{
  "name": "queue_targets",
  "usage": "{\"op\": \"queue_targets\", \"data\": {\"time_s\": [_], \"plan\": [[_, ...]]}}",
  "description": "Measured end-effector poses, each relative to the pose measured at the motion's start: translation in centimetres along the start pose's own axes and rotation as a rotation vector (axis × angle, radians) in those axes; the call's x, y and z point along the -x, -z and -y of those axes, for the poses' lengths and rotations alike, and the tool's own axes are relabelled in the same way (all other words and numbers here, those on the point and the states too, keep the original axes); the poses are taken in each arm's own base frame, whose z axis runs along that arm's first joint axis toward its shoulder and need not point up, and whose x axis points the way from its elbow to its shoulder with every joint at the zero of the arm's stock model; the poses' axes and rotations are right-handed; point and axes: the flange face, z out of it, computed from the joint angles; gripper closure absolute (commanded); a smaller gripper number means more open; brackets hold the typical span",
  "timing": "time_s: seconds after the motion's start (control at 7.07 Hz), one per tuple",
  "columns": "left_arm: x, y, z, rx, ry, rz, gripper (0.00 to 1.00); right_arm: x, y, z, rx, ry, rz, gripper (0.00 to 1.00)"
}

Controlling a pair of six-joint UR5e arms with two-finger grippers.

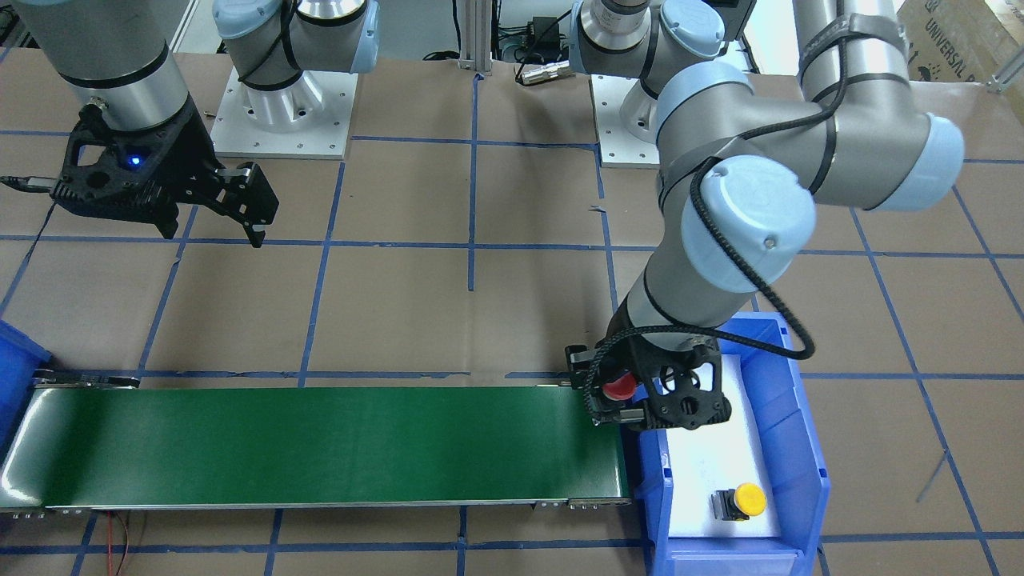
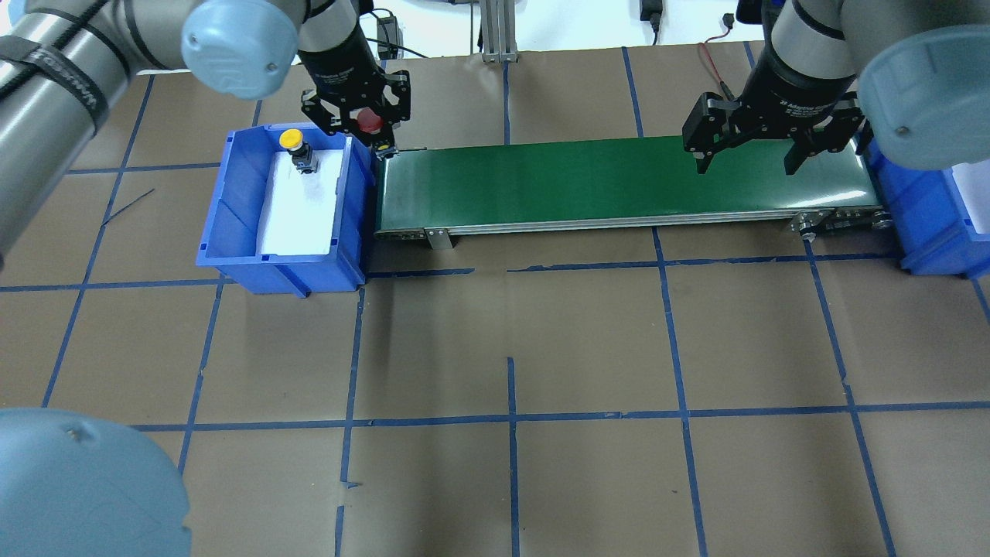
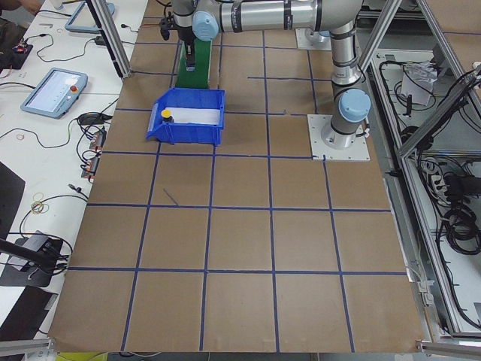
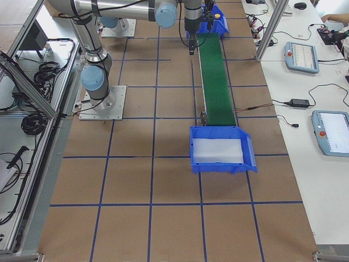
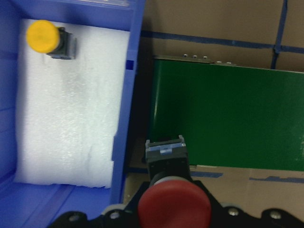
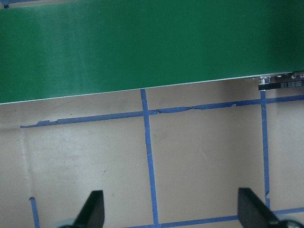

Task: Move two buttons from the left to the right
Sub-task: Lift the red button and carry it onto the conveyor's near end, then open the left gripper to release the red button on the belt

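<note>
Brown paper table (image 2: 510,325) with a grid of blue tape lines. Long green conveyor belt (image 2: 603,182) runs across it, with a blue plastic bin (image 2: 352,224) butted against its left end and a second blue plastic bin (image 2: 928,224) at its right end. The left bin is lined with white foam (image 2: 298,209).

Red-capped mushroom push button (image 2: 370,120): held in the left gripper (image 2: 371,130), whose two fingers are closed on it from either side. In the left wrist view the round red cap sits close to the palm and the black-grey switch body points away from it, out past the fingers. The button is out of the bin, above the seam where the bin's wall meets the belt's left end.

Yellow-capped mushroom push button (image 2: 297,149): stands cap up on the foam at the far end of the left bin, well apart from both grippers.

Right gripper (image 2: 746,158): hangs over the paper beside the belt with its fingers spread wide and nothing between them. The right wrist view shows only bare paper and tape between the fingertips, with the belt's edge beyond.
</note>
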Motion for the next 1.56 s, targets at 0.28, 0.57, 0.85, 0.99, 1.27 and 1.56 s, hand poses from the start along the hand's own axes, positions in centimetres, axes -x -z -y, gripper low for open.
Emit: {"op": "queue_targets", "data": {"time_s": [0.28, 0.57, 0.85, 0.99, 1.27, 1.56], "plan": [[-1.9, -4.0, 0.5, 0.019, 0.002, -0.001, 0.98, -0.1, 0.0, 0.0, -0.001, 0.0, 0.001, 0.0], [-2.3, -6.6, 0.7, 0.02, -0.002, -0.001, 0.98, 0.1, 0.1, 0.0, -0.002, 0.001, 0.005, 0.0], [-2.3, -7.4, 0.8, 0.02, -0.003, -0.001, 0.01, 0.1, 0.0, 0.1, -0.002, 0.001, 0.007, 0.0], [-2.3, -7.4, 0.8, 0.018, -0.002, -0.001, 0.0, 0.1, 0.0, 0.1, -0.002, 0.001, 0.004, 0.0], [-2.3, -7.3, 0.8, 0.017, 0.002, -0.003, 0.0, -0.1, 0.0, 0.1, -0.001, -0.003, 0.003, 0.0], [-2.3, -6.9, 0.8, 0.01, -0.001, -0.002, 0.0, -0.1, -0.1, 0.1, -0.001, -0.001, 0.003, 0.0]]}}
